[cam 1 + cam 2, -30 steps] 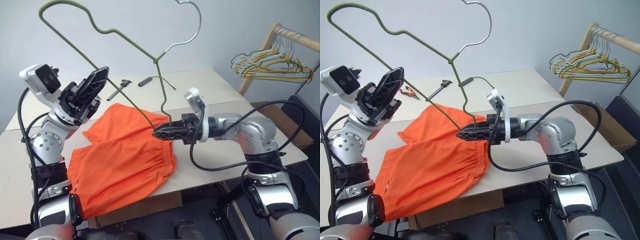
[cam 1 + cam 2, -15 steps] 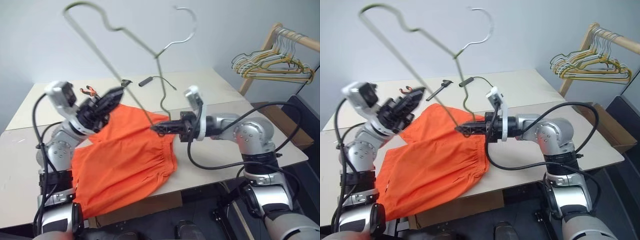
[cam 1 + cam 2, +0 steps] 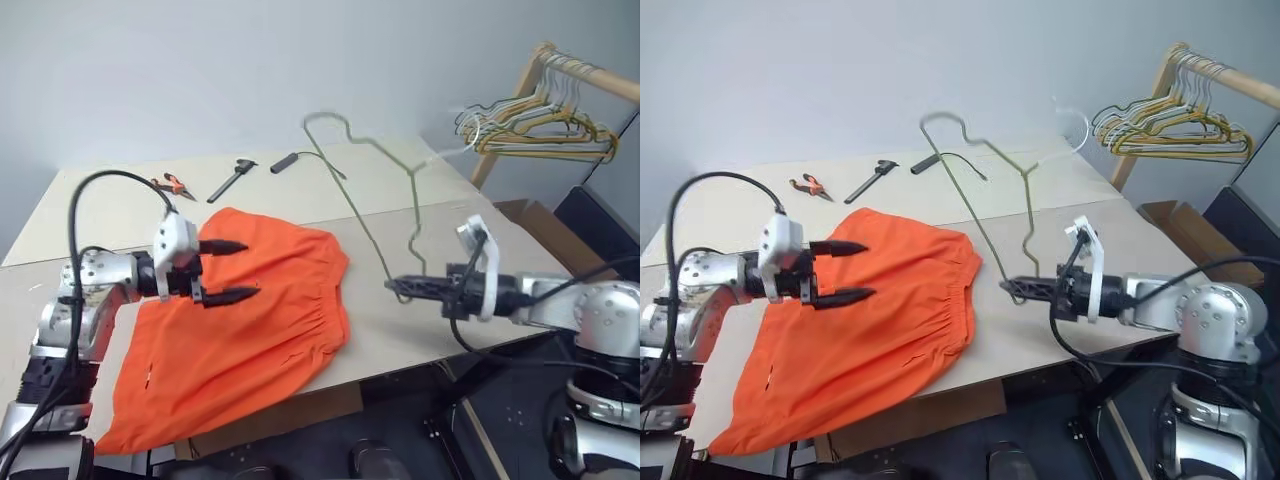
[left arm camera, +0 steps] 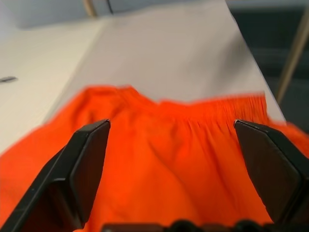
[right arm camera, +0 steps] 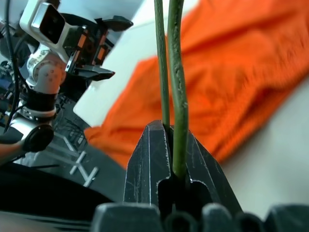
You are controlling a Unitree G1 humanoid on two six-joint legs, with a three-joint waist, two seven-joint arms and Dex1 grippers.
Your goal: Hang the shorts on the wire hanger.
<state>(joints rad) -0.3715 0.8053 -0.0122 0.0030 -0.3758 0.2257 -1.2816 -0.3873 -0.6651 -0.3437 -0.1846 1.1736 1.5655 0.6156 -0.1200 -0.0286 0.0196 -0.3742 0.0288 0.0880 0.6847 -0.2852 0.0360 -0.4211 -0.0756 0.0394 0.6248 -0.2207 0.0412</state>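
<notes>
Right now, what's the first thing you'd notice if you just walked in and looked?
The bright orange shorts spread flat on the table, toward its front edge. The left hand hovers wide open over them. On the other side, the right hand pinches a thin olive wire hanger that sticks up over bare tabletop, beside the shorts.

A lab or workshop is suggested: a plain pale bench (image 3: 420,190) is set against a bare grey wall (image 3: 200,70), hand tools (image 3: 232,180) are laid on it, a wooden rack of hangers (image 3: 545,115) stands beside, and a cardboard box (image 3: 530,215) is placed below.
</notes>
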